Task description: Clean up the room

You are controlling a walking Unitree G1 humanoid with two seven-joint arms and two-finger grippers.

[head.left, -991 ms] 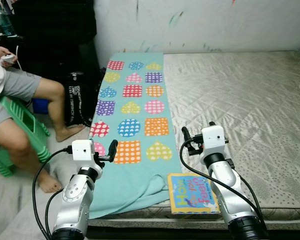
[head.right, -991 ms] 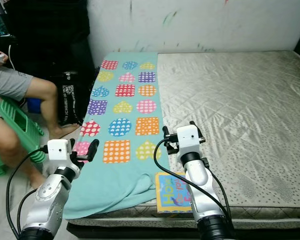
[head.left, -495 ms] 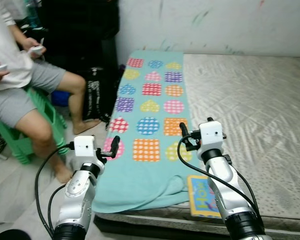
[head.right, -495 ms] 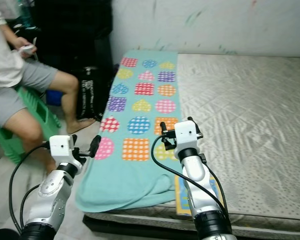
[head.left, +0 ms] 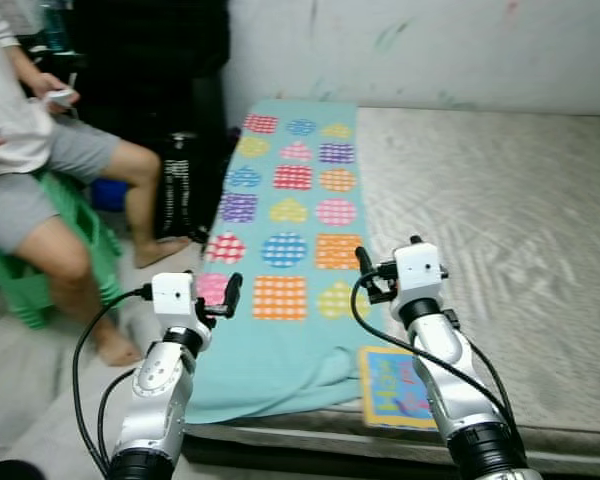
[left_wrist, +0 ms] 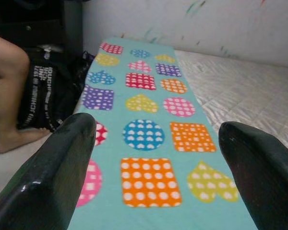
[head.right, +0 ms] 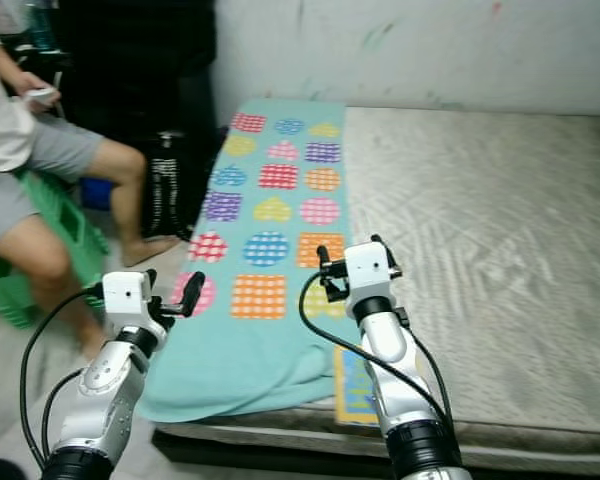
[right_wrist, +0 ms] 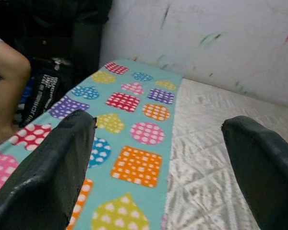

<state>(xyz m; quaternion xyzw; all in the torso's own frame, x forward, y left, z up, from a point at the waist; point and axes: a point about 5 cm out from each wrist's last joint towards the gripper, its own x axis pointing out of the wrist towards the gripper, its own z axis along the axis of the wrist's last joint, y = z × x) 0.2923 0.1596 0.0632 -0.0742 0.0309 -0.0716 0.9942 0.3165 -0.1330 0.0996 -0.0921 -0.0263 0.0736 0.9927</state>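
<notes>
The patterned blanket [head.left: 285, 230] lay lengthwise toward the wall along the mattress [head.left: 500, 220]; left gripper [left_wrist: 158, 158] and right gripper [right_wrist: 158, 163] gaped wide, empty.

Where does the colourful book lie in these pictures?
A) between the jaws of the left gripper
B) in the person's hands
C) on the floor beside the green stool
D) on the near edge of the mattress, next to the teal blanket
D: the book lies flat at the mattress front edge, just right of the teal blanket, partly behind the right arm.
</notes>
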